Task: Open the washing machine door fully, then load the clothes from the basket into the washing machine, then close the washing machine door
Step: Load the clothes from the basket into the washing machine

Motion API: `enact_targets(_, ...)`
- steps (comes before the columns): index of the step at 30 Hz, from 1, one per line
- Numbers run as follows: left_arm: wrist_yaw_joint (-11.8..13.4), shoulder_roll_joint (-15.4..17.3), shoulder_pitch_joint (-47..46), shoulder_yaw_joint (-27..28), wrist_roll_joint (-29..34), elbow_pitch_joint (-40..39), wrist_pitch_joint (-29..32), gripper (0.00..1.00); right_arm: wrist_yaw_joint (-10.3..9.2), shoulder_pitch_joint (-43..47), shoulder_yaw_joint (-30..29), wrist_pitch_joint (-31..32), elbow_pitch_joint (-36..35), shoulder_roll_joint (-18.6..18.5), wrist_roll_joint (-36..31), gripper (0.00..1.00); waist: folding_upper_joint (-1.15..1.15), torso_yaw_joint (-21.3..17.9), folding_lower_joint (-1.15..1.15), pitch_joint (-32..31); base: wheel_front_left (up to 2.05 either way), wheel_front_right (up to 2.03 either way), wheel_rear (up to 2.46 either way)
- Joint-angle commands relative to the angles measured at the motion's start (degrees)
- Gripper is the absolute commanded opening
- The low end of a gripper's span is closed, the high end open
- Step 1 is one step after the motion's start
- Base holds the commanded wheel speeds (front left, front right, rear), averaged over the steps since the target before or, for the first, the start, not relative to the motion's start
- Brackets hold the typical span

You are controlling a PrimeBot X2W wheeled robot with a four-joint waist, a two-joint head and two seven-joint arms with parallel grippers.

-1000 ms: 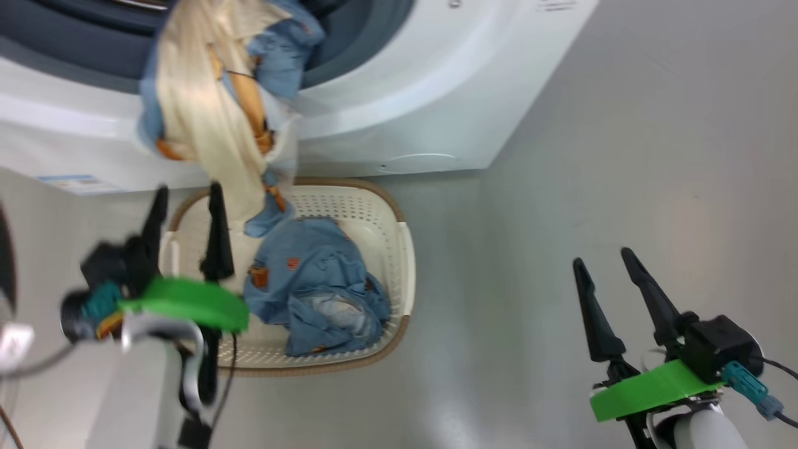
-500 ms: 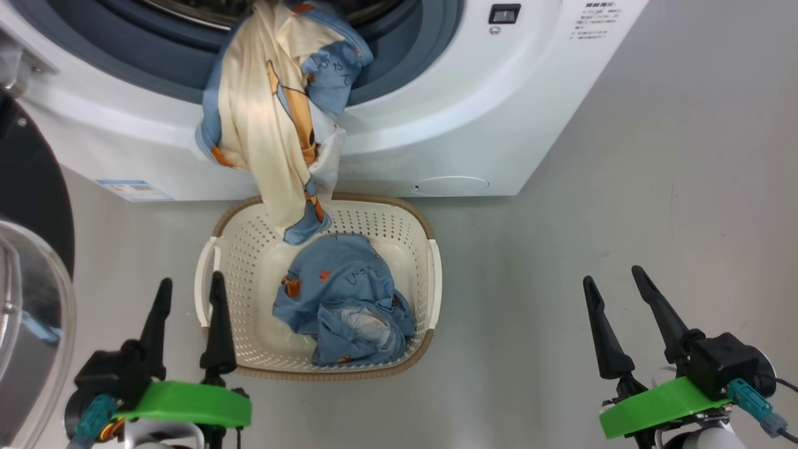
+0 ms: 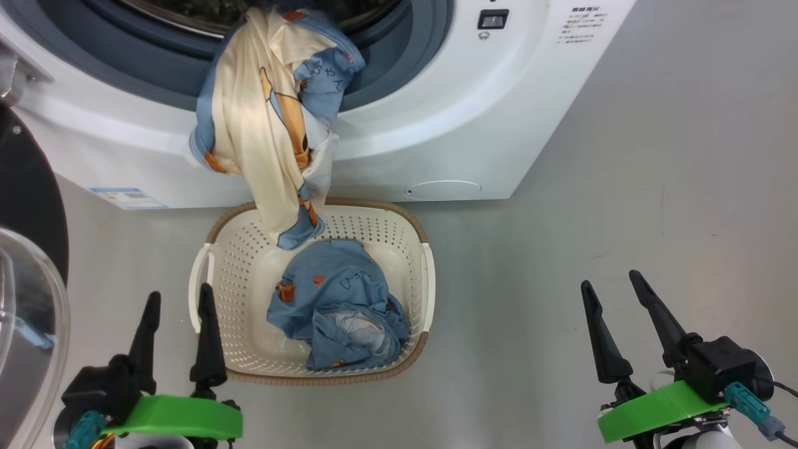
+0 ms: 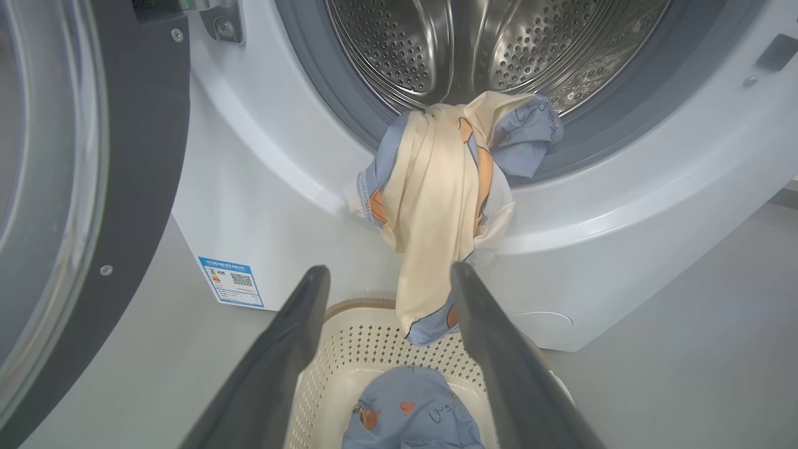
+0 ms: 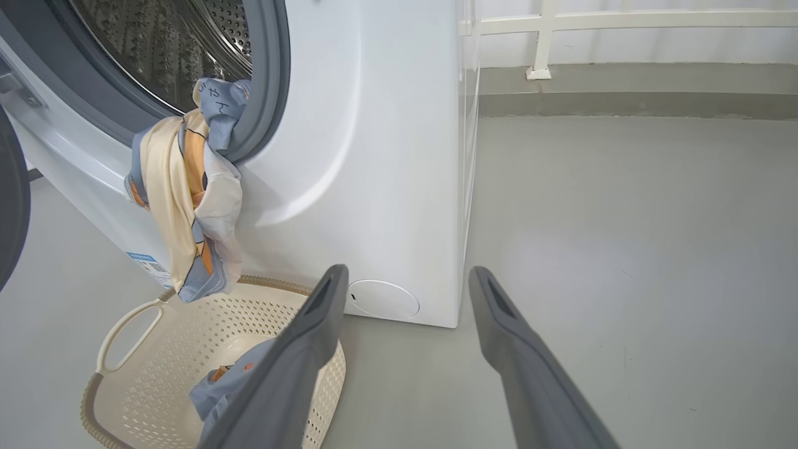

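Head view: the washer [image 3: 449,137] stood with its door [image 3: 28,199] swung open at the left. A cream garment [image 3: 255,137] hung from the drum mouth down the front, its tip reaching into the basket [image 3: 240,293], where a blue pile [image 3: 336,305] lay. The left gripper [image 3: 179,293] hovered spread beside the basket's left side. The right gripper [image 3: 611,280], also spread, was well apart over the floor [image 3: 623,156].

Left wrist view: the parted fingers framed the garment's hanging end.

Right wrist view: the fingers gaped, holding nothing, near the washer's corner.
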Motion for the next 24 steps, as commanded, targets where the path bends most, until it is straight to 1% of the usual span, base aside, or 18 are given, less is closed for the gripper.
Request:
enact_targets(1, -0.1, 0.5, 0.4, 2.2, 0.6, -1.4, -0.4, 1.00, 0.16, 1.2, 1.6, -0.7, -1.4, -0.1, 0.0, 1.00, 0.00, -0.2, 0.00, 0.1, 0.00, 0.00, 0.00)
enact_targets(9, 0.2, 0.5, 0.5, 2.8, 0.9, -1.6, -0.4, 1.00, 0.16, 1.1, 1.8, -0.7, -1.4, -0.1, 0.4, 1.00, 0.00, -0.9, 0.00, 0.3, 0.00, 0.00, 0.00)
enact_targets(13, -0.1, 0.5, -0.2, 2.9, 0.1, -0.9, -0.3, 1.00, 0.16, 0.5, 2.2, -0.7, -1.5, -0.1, 0.6, 1.00, 0.00, -1.6, 0.00, 1.1, 0.00, 0.00, 0.00)
enact_targets(20, -2.5, 1.5, -5.2, 3.2, -2.3, 2.8, 0.0, 1.00, 0.16, -0.7, 3.2, -0.7, -1.9, -0.1, 1.8, 1.00, 0.00, -4.2, 0.00, 3.9, 0.00, 0.00, 0.00)
enact_targets(24, -4.8, 2.2, -9.5, 3.2, -4.3, 6.5, 0.4, 1.00, 0.16, -1.3, 3.9, -0.7, -1.9, -0.1, 3.0, 1.00, 0.00, -6.0, 0.00, 5.3, 0.00, 0.00, 0.00)
